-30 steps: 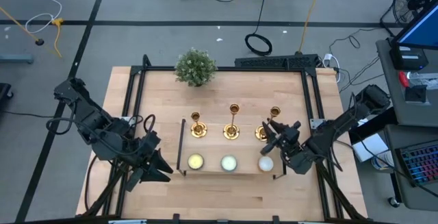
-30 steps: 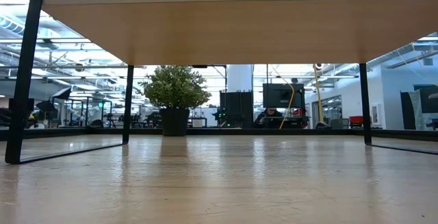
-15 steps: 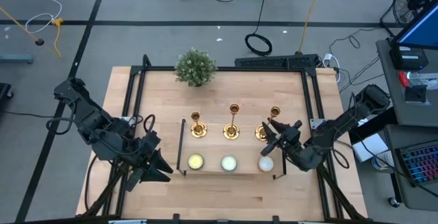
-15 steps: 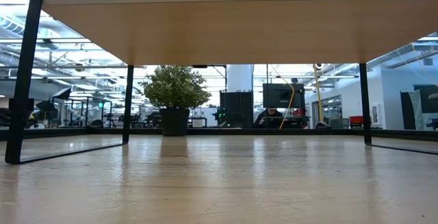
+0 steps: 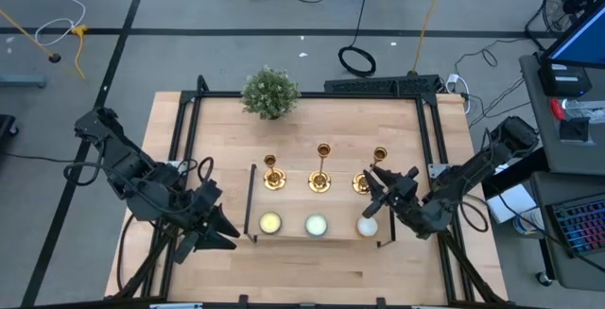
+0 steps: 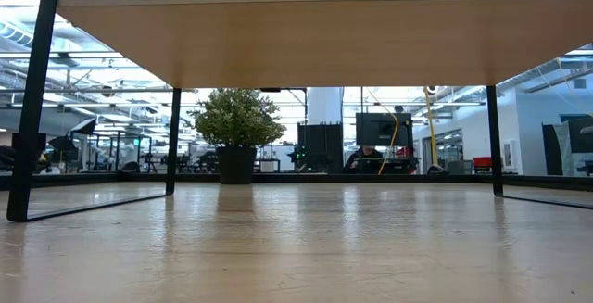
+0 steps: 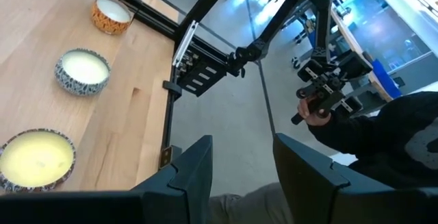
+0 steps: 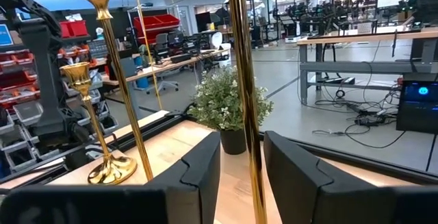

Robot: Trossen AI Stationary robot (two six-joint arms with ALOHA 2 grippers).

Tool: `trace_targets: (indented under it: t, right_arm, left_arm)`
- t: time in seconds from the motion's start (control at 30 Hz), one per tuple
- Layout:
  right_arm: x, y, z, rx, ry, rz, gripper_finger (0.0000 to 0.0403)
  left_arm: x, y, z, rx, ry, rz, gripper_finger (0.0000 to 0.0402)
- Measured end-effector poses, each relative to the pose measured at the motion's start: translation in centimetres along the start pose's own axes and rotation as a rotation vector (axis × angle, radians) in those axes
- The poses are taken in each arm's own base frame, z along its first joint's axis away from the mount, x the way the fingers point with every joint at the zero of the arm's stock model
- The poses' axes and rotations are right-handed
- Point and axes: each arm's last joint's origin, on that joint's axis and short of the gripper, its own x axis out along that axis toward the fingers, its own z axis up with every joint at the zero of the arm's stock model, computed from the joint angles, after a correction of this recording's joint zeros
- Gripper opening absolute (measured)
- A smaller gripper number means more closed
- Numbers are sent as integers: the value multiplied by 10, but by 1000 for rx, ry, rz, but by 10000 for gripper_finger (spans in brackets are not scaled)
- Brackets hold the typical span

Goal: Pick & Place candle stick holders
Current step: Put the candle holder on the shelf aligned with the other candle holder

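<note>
- While three shiny gold holders [image 5: 322, 170] stand in a row on a pale wood shelf [image 5: 312, 203], right gripper [image 5: 374, 179] brackets the rightmost thin stem [image 8: 245, 101], fingers narrowly apart, contact unclear
- Left gripper [image 5: 223, 231] waits partly open, empty, beside shelf

You get even, bright overhead light in the high view — the wooden table [image 5: 312, 252] shows only soft, short shadows beside the plant [image 5: 270, 93] and the arms, and nothing is blown out. In the low view, the underside of the shelf [image 6: 306, 44] sits in shade while the room behind glows bright at the upper left; the near tabletop is soft and out of focus. In the left wrist view, daylight floods the upper right with a bluish haze. In the right wrist view, the gold stem [image 8: 245, 114] at centre carries sharp glints — ceiling lights glare along the top of the frame.
</note>
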Motion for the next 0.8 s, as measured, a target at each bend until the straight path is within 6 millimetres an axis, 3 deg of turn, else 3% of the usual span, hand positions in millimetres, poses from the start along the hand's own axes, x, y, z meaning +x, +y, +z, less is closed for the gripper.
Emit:
trace_targets:
  t: [0.27, 0.53, 0.8]
  right_arm:
    - [-1, 0, 2, 10, 1, 5, 128]
    - [-1, 0, 4, 29, 1, 5, 179]
    - [-18, 3, 25, 82, 17, 70, 230]
  left_arm:
    - [0, 0, 1, 24, -5, -4, 161]
    - [0, -1, 1, 23, -7, -6, 161]
    - [2, -1, 0, 25, -2, -5, 161]
